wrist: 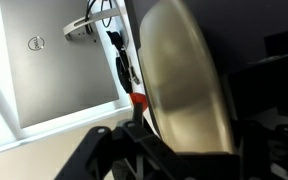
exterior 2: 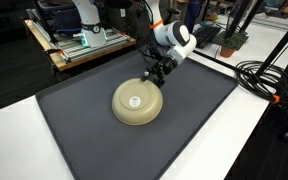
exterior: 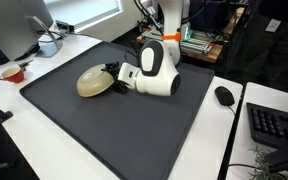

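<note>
A beige bowl (exterior: 92, 82) lies upside down on the dark mat (exterior: 104, 130), with its foot ring facing up in an exterior view (exterior 2: 136, 102). My gripper (exterior: 114, 78) comes in low from the side and sits at the bowl's rim in both exterior views (exterior 2: 154, 72). In the wrist view the bowl (wrist: 179, 80) fills the space between the two dark fingers (wrist: 184, 150), which stand wide apart on either side of it. The jaws look open. I cannot see whether a finger touches the rim.
A red mug (exterior: 12, 72) and a monitor (exterior: 14, 25) stand beyond one end of the mat. A black mouse (exterior: 224, 96) and a keyboard (exterior: 279, 125) lie on the white desk at the other end. Black cables (exterior 2: 266, 75) run beside the mat.
</note>
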